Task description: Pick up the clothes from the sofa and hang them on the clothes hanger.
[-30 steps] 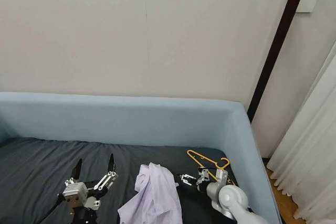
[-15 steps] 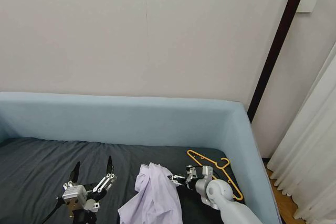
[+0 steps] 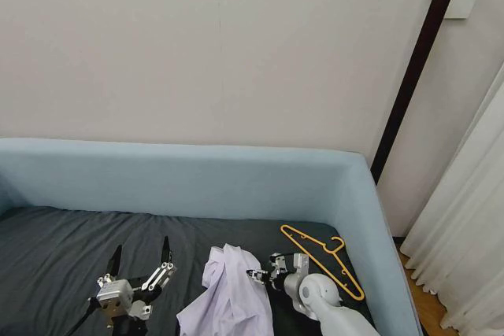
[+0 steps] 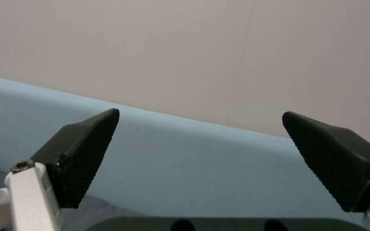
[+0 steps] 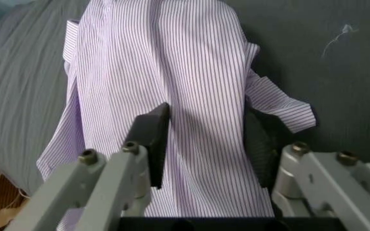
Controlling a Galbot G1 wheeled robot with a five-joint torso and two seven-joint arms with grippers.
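Right gripper (image 3: 256, 275), low and centre-right in the head view, lies at the right edge of the shirt (image 3: 232, 293). Its wrist view shows the jaws partly open, the black pads (image 5: 154, 139) set either side of a raised fold of cloth. Whether they press the fold I cannot tell. That close view also shows fine purple stripes on white across the shirt (image 5: 165, 72), which from the head camera looks plain pale lilac.

At lower left of the head view, the left gripper (image 3: 142, 253) hovers over the dark grey seat cushion (image 3: 55, 249) with its fingers spread wide and nothing between them. Its own camera shows the left gripper (image 4: 201, 144) pointing at the sofa back and the wall.

An orange clothes hanger (image 3: 303, 230) lies flat on the cushion just right of the right gripper. Behind runs the light blue sofa backrest (image 3: 197, 179), then the pale wall. A dark pole (image 3: 417, 60) rises at upper right, and a white curtain (image 3: 472, 234) hangs at the right edge.
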